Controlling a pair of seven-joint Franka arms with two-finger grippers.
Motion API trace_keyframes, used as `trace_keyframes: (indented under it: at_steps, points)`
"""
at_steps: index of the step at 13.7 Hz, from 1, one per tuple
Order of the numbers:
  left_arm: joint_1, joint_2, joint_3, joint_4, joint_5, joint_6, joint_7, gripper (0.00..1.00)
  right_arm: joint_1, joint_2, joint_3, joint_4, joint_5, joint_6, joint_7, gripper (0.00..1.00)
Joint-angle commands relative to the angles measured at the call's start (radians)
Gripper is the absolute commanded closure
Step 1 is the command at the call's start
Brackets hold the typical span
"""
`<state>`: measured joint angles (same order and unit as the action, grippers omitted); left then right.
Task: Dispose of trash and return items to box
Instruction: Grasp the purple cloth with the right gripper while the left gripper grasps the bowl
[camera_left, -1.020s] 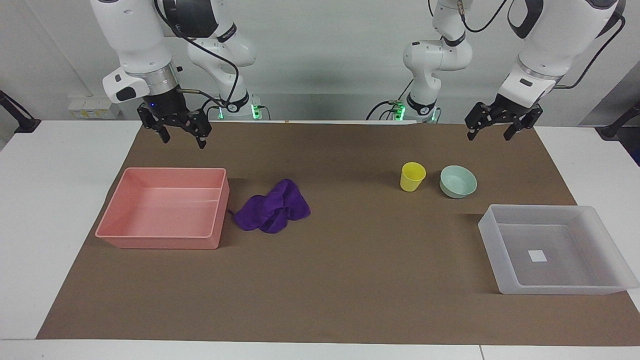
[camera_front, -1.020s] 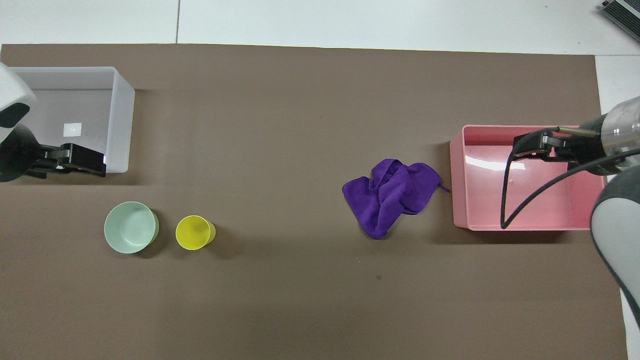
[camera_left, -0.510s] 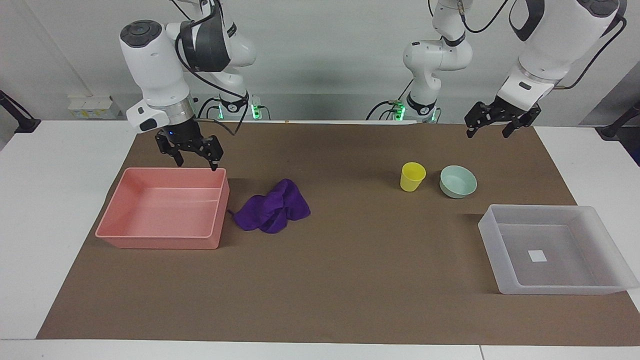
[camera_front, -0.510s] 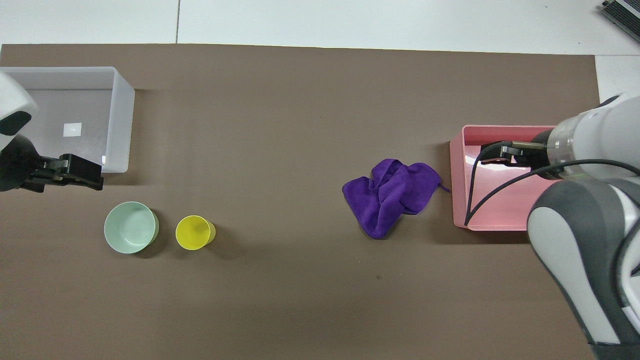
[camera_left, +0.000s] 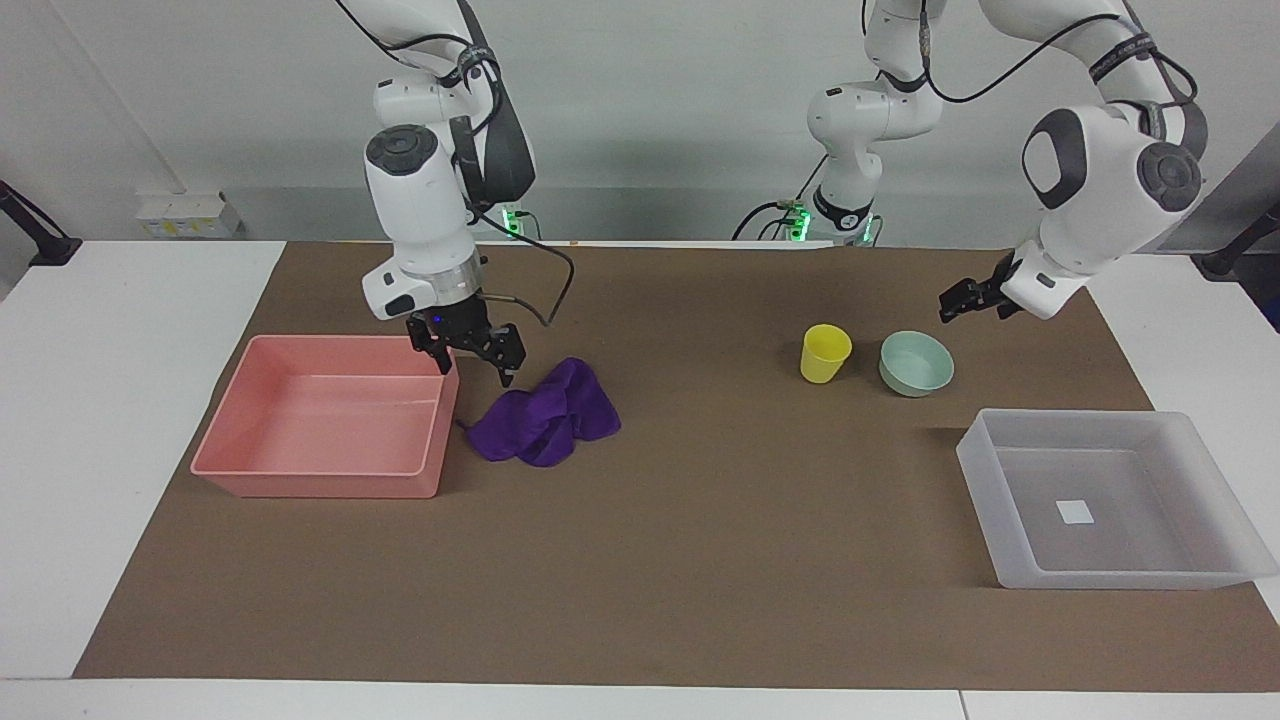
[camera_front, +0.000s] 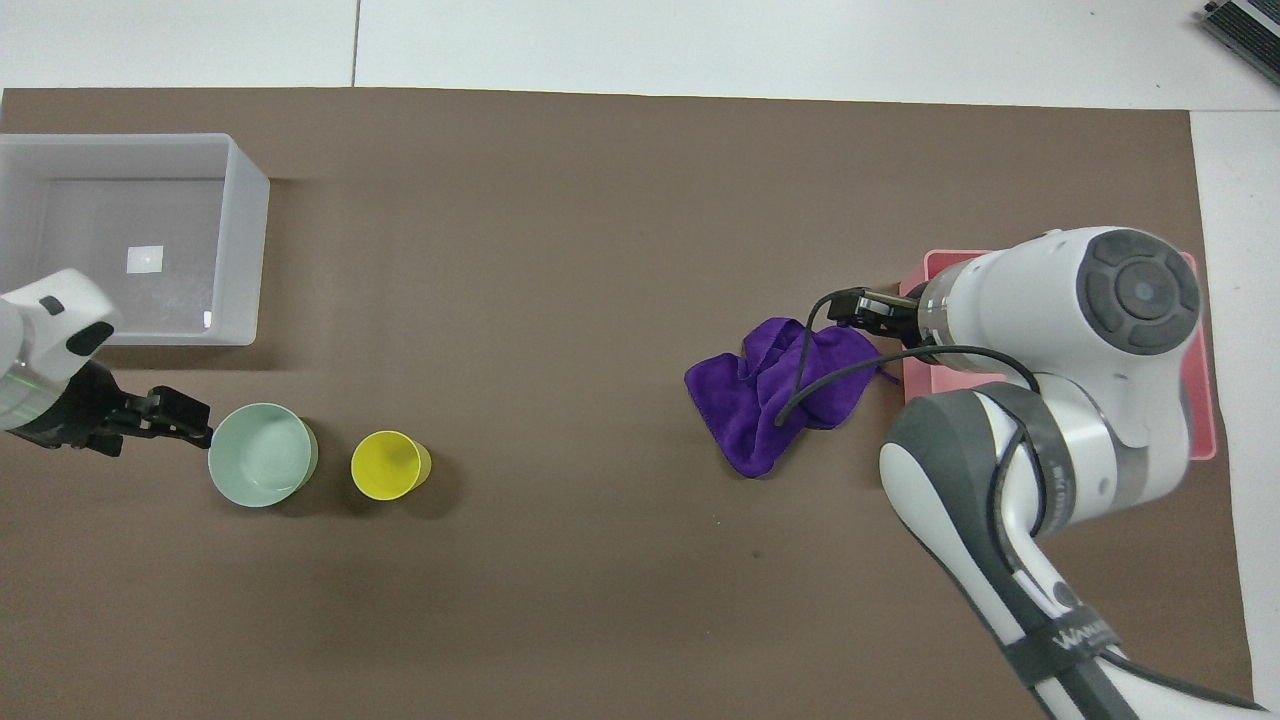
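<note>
Facing view, centre-left: right gripper (camera_left: 472, 356) hangs over the corner of the pink tub (camera_left: 250, 420) and the edge of the purple rag (camera_left: 548, 415) next to it. Fingers apart, nothing between them, not touching the cloth. In the overhead view the same gripper (camera_front: 858, 308) shows at right of frame, its tips over the rag's (camera_front: 775, 395) tub-side edge, arm body covering most of the pink tub (camera_front: 1200, 430).

Rag lies bunched on the brown mat (camera_left: 700, 560), just beside the pink tub, well apart from the other items.

Right of centre in the facing view: yellow cup (camera_left: 825, 353) stands upright with the mint bowl (camera_left: 916, 363) just beside it, not touching. Left gripper (camera_left: 958, 302) is in the air just above the bowl's edge; its fingers are open. Overhead, lower left: left gripper (camera_front: 172, 413) sits right next to the bowl (camera_front: 261, 455), cup (camera_front: 390, 465) on the bowl's other flank.

Translucent box (camera_left: 1180, 580) sits at lower right of the facing view, upper left overhead (camera_front: 245, 250), with a white square mark (camera_left: 1075, 512) on its floor.
</note>
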<state>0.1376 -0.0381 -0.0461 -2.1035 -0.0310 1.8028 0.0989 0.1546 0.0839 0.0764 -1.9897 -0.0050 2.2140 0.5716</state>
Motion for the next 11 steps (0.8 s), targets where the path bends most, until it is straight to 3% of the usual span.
trace_keyframes:
  at_steps: [1, 4, 5, 6, 7, 8, 11]
  points:
    - [0.03, -0.042, -0.011, -0.209, -0.017, 0.218, 0.062, 0.0, 0.037, 0.071, -0.001, -0.001, 0.023, 0.065, 0.12, 0.0]
    - [0.019, -0.01, -0.011, -0.32, -0.073, 0.438, 0.061, 0.0, 0.076, 0.125, 0.0, -0.015, 0.025, 0.125, 0.264, 0.0]
    - [0.02, -0.002, -0.011, -0.32, -0.078, 0.447, 0.061, 0.07, 0.077, 0.135, 0.0, -0.038, 0.025, 0.144, 0.281, 0.0]
    - [0.026, 0.004, -0.011, -0.319, -0.079, 0.448, 0.059, 0.59, 0.083, 0.146, 0.0, -0.066, 0.025, 0.194, 0.29, 0.0]
    - [0.03, 0.017, -0.009, -0.314, -0.079, 0.445, 0.061, 0.9, 0.101, 0.158, -0.001, -0.111, 0.025, 0.264, 0.301, 0.0]
    - [0.03, 0.035, -0.009, -0.309, -0.078, 0.44, 0.059, 1.0, 0.106, 0.162, -0.001, -0.141, 0.025, 0.304, 0.3, 0.0]
    - [0.036, 0.041, -0.009, -0.247, -0.079, 0.322, 0.059, 1.0, 0.106, 0.159, -0.001, -0.165, 0.023, 0.32, 0.298, 0.0]
